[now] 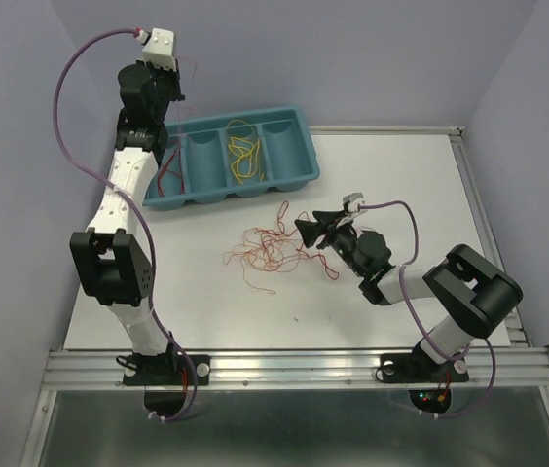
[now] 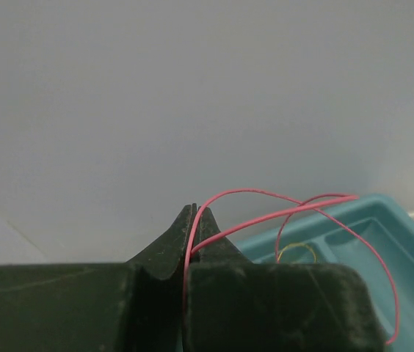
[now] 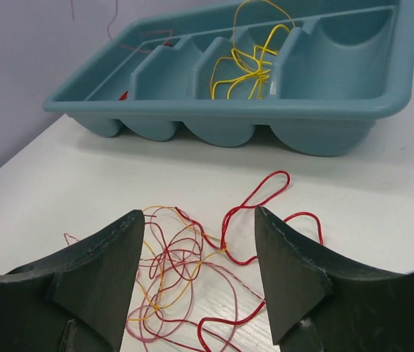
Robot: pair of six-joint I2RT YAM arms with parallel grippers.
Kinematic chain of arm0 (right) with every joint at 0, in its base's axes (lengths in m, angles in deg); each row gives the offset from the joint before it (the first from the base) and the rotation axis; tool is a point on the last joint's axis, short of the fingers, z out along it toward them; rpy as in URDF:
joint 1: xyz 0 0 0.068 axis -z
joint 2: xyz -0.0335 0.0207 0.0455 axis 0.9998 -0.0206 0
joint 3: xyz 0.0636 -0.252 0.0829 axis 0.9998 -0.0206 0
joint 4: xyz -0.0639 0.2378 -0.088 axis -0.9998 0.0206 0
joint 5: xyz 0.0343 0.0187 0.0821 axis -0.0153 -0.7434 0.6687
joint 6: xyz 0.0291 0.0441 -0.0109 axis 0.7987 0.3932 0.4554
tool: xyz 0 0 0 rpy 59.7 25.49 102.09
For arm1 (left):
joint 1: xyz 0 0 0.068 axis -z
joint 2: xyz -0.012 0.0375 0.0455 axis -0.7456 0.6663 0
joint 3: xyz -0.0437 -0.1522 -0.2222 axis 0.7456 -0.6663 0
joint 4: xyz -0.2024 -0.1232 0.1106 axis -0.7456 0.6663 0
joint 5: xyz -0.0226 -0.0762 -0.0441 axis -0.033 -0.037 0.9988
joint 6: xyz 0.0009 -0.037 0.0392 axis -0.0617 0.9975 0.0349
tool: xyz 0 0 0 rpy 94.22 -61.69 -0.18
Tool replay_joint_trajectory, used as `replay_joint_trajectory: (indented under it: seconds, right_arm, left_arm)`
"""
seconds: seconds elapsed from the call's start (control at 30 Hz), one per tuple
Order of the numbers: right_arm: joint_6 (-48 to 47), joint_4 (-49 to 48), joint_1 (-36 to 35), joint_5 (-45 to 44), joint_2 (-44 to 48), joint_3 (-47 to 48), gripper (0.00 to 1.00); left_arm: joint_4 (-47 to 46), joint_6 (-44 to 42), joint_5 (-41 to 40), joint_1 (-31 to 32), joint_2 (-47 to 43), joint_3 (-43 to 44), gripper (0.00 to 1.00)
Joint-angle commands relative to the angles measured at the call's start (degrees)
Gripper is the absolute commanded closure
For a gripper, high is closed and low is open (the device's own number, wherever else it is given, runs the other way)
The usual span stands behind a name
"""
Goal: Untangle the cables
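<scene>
Left gripper (image 2: 194,218), clamped tight on one red wire (image 2: 251,191), hangs above the left end of the teal compartment tray (image 3: 236,110); yellow wires (image 1: 243,156) lie in a middle compartment. Right gripper (image 3: 198,220), spread wide and empty, faces the tangled cables (image 1: 267,253) at mid-table. They look feather-light, limp and springy: pinch a loose outer loop, or the whole knot likely drags along.

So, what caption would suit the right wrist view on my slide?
Open right pincer facing the tangled cables, teal tray behind.
</scene>
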Motion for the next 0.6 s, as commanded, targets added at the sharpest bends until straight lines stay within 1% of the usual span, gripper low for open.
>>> replay_joint_trajectory:
  seconds: [0.0,0.07,0.27,0.33,0.47,0.57]
  right_arm:
    - [-0.4,-5.8,-0.1,-1.7,2.3,-1.3,0.33]
    - [-0.4,-5.9,-0.2,-1.5,2.3,-1.3,0.33]
    - [-0.1,-6.4,-0.1,-1.4,1.8,-1.2,0.33]
    - [0.1,-6.7,-0.1,-1.3,1.5,-1.1,0.33]
    - [0.1,-7.0,-0.1,-1.1,1.4,-1.0,0.33]
    - [0.2,-7.1,-0.1,-1.2,1.3,-1.1,0.33]
  left_arm:
    - [-8.0,2.9,3.3,-1.4,-2.2,-4.6,1.0]
    - [-8.0,2.9,3.6,-1.9,-2.0,-4.7,1.0]
    - [-6.3,4.2,6.8,-2.8,-2.7,-1.2,1.0]
    - [-6.1,4.1,7.0,-2.8,-3.0,0.6,1.0]
    - [-3.3,3.6,6.2,-2.8,-2.1,9.1,1.0]
    - [-3.9,3.8,6.2,-2.8,-3.4,10.6,1.0]
